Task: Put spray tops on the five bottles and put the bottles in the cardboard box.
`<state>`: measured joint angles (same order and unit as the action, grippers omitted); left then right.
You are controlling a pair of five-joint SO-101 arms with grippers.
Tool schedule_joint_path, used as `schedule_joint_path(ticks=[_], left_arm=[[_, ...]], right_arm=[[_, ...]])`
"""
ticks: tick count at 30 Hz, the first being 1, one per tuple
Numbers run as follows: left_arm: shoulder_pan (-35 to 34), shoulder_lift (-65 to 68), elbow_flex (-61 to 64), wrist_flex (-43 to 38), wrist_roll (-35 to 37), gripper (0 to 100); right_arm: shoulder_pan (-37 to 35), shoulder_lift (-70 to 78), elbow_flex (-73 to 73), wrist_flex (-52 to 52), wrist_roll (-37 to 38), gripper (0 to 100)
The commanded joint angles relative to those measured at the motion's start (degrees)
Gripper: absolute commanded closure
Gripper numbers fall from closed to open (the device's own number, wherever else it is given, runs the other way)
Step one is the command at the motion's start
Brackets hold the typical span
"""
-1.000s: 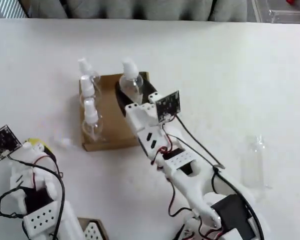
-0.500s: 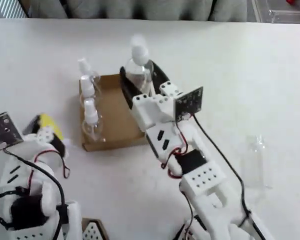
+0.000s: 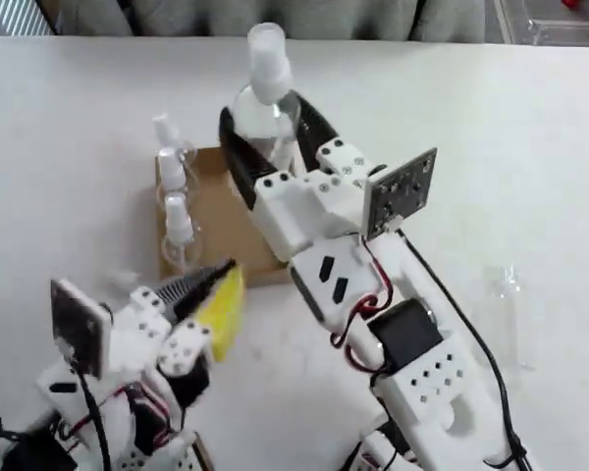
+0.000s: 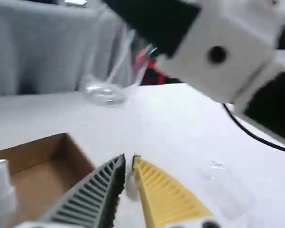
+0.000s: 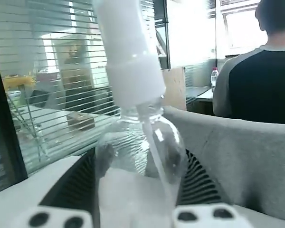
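Note:
My right gripper point(image 3: 263, 120) is shut on a clear bottle point(image 3: 265, 123) with a white spray top point(image 3: 267, 61), held upright in the air over the far side of the cardboard box point(image 3: 221, 221). The same bottle point(image 5: 142, 147) stands between the black fingers in the right wrist view. Three topped bottles point(image 3: 174, 196) stand along the box's left side. My left gripper point(image 3: 219, 280), with one grey and one yellow finger, is shut at the box's near edge, holding nothing that I can make out. A bare bottle point(image 3: 499, 314) lies on the table to the right.
The white table point(image 3: 491, 147) spreads wide behind and to the right of the box. In the left wrist view the box point(image 4: 38, 164) lies just ahead, the bare bottle point(image 4: 223, 190) off to one side. A small faint white piece point(image 3: 126, 281) lies near the box's left corner.
The right arm has lifted the topped bottle up and away from the box floor. The left arm has swung right, bringing its shut gripper to the box's near edge.

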<state>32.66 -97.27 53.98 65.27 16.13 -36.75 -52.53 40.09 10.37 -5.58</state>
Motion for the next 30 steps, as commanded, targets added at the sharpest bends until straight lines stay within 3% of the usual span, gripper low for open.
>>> schedule_joint_path(ticks=[1,8,19,26,30], left_arm=[[8.48,-8.48,4.48,-2.02,0.53,96],[7.6,-7.52,9.14,-7.12,0.44,96],[7.34,-7.52,9.23,-7.65,0.44,96],[-0.31,-7.52,10.64,-12.4,0.53,96],[-0.84,-7.52,11.08,-12.66,2.73,96]], right_arm=[[-3.91,-3.12,-3.78,3.21,-0.62,98.4],[-11.65,-10.51,-3.87,11.65,-0.62,98.4],[-11.74,-19.65,-3.43,27.03,-0.7,98.4],[-12.44,-25.27,-3.43,34.42,-4.31,98.4],[-12.97,-26.24,-3.43,34.86,-4.31,98.4]])
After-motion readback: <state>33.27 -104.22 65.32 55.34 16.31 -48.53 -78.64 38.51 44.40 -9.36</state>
